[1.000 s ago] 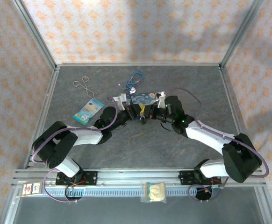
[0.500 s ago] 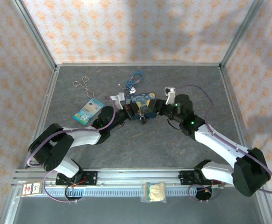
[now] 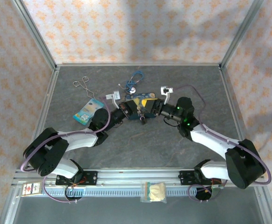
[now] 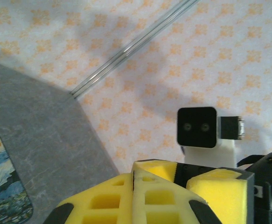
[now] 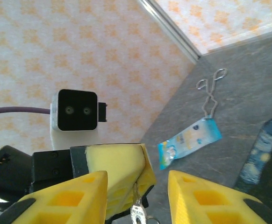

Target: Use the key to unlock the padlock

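Note:
My left gripper hovers above the table's middle, in front of the blue starry box. Its yellow fingers are shut on the shaft of the small silver key, whose head and ring hang below them. In the left wrist view the left gripper shows its pads pressed together. My right gripper faces it from the right, open, its fingers straddling the key without touching it. A small dark thing hangs under the grippers; I cannot tell if it is the padlock.
Silver forceps and a light blue packet lie at the left. A blue cord with a metal disc lies behind the box. A small bag rests on the front rail. Patterned walls enclose the table.
The right gripper has opened and let go, moving up. The left gripper closed and shifted a little to the left.

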{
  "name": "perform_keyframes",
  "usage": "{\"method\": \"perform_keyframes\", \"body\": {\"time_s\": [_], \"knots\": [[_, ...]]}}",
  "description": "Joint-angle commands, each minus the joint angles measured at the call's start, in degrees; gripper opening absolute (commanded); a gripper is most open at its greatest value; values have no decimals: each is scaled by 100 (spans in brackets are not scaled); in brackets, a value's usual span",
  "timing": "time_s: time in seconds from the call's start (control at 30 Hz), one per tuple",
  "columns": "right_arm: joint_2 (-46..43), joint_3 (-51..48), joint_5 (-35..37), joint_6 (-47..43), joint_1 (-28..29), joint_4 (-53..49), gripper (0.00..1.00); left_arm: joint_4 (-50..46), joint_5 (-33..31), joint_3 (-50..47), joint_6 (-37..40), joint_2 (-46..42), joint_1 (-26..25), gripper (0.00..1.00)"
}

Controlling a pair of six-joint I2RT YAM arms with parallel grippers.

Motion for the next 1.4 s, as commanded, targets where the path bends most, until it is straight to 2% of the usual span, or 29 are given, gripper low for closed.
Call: {"method": "perform_keyframes", "body": {"time_s": [0.0,0.5,0.8,1.27,1.37], "knots": [[201,-68,-525,444,39,1130,37,525,58,-69,-134,-98,32,0],[511,-174,-555,615,272,1388,33,912,-224,-130,-320,-40,35,0],[583,-204,-370,619,281,1484,37,1420,-227,-147,-615,132,34,0],[859,-128,-371,1075,486,2190,26,1811,-463,-234,-888,381,-57,0],[869,-249,-262,1162,518,2325,21,1839,-622,-322,-872,314,-57,0]]}}
